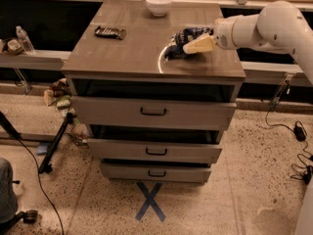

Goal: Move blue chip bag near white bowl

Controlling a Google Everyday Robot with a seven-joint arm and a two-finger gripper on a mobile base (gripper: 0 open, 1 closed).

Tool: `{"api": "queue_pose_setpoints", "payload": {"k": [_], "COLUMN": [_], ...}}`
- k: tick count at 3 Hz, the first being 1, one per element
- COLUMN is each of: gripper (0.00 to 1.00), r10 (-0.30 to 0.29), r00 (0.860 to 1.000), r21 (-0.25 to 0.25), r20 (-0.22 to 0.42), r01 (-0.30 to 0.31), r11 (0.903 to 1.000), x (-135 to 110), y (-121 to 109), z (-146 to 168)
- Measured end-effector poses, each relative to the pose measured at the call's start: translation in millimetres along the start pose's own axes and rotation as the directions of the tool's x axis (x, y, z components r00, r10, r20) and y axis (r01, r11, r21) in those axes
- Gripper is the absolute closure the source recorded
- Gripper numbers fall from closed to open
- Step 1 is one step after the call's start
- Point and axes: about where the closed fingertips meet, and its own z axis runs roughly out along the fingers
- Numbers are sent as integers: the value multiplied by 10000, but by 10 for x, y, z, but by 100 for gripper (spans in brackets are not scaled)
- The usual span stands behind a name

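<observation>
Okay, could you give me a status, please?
Gripper at crumpled dark-blue foil chip bag. Small round white bowl far back. Flat dark packet left, off path.

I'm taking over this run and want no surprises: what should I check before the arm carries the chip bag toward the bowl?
1. Position: gripper at the blue chip bag, right side of the cabinet top: ok.
2. Bag securely held: cannot tell.
3. Target: white bowl upright at the back edge: ok.
4. Nothing between bag and bowl: ok.
5. Route avoids the dark packet on the left: ok.
6. Bag near bowl: not ok.
</observation>
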Motion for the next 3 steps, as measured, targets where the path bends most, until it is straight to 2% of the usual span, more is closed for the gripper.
{"api": "queue_pose_setpoints", "payload": {"k": [1,2,3], "gripper": [39,62,85], "r10": [-448,-764,-931], "r00": [9982,9946,9932], "r21": [-513,-1077,-1332], "r20": [397,706,700], "r01": [468,837,1018], "r11": [9976,9906,9858], "x": [-53,-120,-221], "y": [54,126,133], "z": [107,198,286]}}
